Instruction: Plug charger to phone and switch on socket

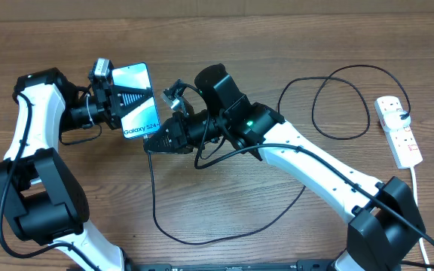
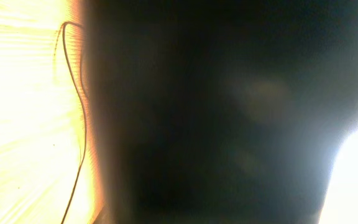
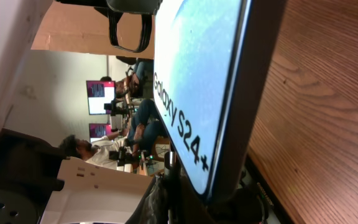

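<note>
The phone is lifted off the table with its blue "Galaxy S24" screen up, and my left gripper is shut on its left side. In the left wrist view the phone's dark body fills the frame. My right gripper is shut on the connector end of the charger, right at the phone's lower edge. I cannot tell if the tip is inside the port. The thin black cable loops across the table to a black plug in the white socket at the far right.
The socket's white cord runs down toward the front right edge. The charger's loose loops lie on the wooden table between my right arm and the socket. My right arm's base stands at the front right.
</note>
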